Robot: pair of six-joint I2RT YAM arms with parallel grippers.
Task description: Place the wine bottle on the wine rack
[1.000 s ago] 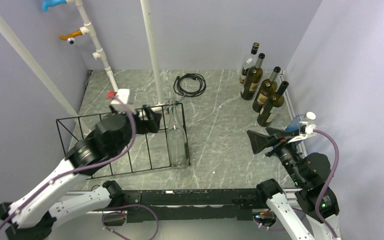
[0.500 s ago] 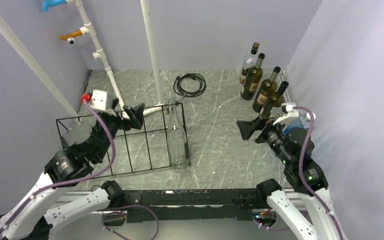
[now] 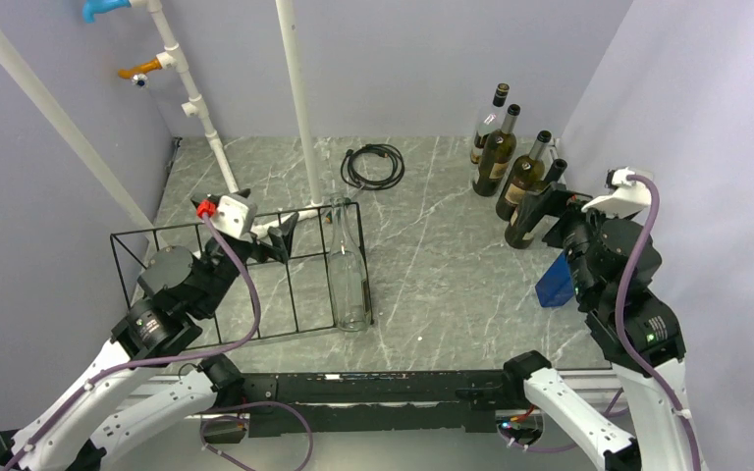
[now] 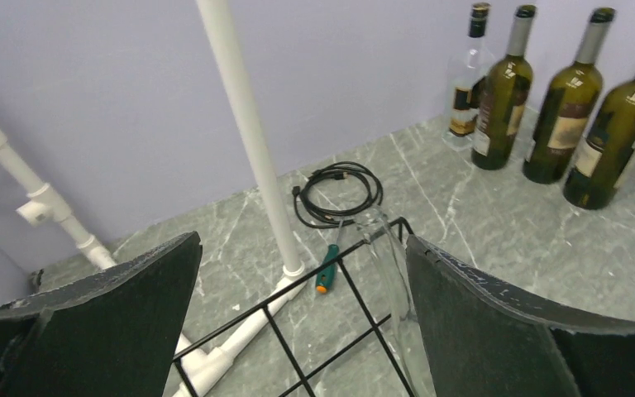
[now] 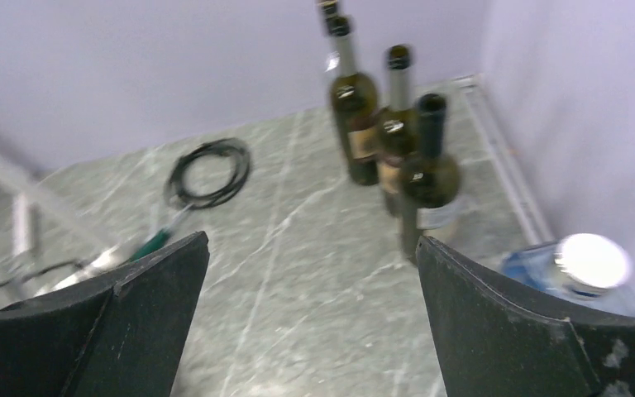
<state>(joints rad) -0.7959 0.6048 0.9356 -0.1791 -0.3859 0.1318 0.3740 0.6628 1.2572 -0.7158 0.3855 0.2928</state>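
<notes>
1. Right gripper (image 5: 312, 248) hung over the back right corner of the table (image 3: 432, 245), fingers spread wide and holding nothing. It was aimed at the row of bottles (image 3: 496, 152) along the right wall.
2. The nearest dark bottle (image 5: 428, 169) sat upright just right of centre between the two fingers in the wrist view, ahead of them and untouched. Judged the likely pick, since it stood at the open end of the row.
3. The bottles stood close together. Could not tell whether any touched. Judged that the wide spread suited the fat body of a bottle, and that coming in from the open table side made sense with the wall shutting off the far side.
4. Left gripper (image 4: 302, 240) was also wide apart and empty. It hovered above the wine rack (image 4: 298, 284) and faced along it, perhaps waiting to steady the frame.
5. The wine rack lay at the left of the table with no bottle on it. A clear glass bottle (image 3: 349, 265) stood upright at its right end, against the wire or just beside it.
6. A blue container (image 3: 555, 280) sat near the right arm by the wall. Judged a knock risk on the carry back.
7. No bottle was lifted yet.
</notes>
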